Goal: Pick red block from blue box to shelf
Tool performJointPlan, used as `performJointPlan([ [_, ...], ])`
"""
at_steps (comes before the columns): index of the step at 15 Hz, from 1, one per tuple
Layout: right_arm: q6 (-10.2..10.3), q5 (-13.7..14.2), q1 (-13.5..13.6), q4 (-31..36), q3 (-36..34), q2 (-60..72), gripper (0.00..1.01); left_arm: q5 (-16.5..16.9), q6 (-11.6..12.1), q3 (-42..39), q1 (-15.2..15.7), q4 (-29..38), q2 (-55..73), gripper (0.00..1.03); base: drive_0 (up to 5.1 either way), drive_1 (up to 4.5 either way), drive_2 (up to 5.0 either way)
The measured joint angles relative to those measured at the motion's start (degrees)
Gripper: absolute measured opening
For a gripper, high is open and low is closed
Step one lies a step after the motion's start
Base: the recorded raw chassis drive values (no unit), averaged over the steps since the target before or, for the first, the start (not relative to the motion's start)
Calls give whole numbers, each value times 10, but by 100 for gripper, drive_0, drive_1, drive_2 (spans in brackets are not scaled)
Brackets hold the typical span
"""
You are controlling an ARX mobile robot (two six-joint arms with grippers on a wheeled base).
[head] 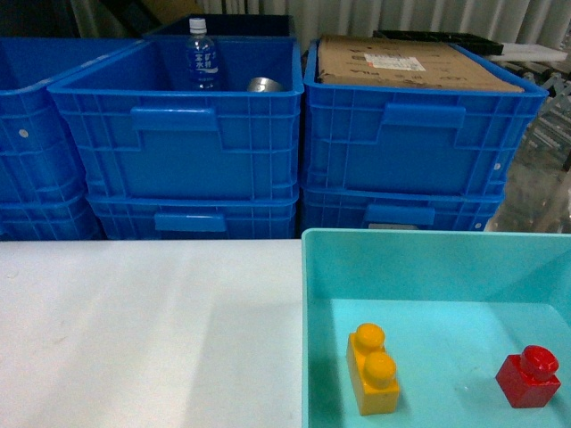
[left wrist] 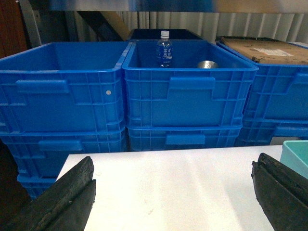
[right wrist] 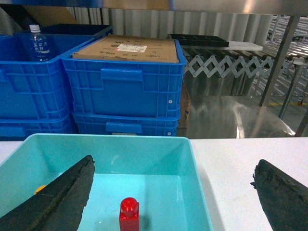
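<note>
The red block [head: 528, 378] stands upright on the floor of the blue box [head: 308, 294], near its right side. In the right wrist view the red block [right wrist: 129, 215] shows low in the blue box [right wrist: 110, 154]. My right gripper [right wrist: 174, 162] is open above the box's near right part, with the block between its fingers [right wrist: 57, 202] and closer to the left one. My left gripper [left wrist: 174, 160] is open over the bare white table [left wrist: 168, 183], holding nothing. Shiny steel rails and uprights of the shelf [right wrist: 279, 57] stand behind. Neither gripper shows in the head view.
A yellow-orange two-stud brick [head: 373, 367] lies in the blue box, left of the red block. Stacked dark blue crates [head: 178, 134] line the table's far edge; one holds a water bottle [head: 202, 55], another a cardboard carton [head: 406, 62]. White table [head: 143, 330] lies left of the box.
</note>
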Motion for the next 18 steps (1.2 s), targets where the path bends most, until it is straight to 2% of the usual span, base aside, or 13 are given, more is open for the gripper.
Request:
performJointPlan([
  [18, 0, 0, 0, 0, 0, 0, 98, 0, 0, 0, 0, 0, 0, 98, 0, 0, 0],
])
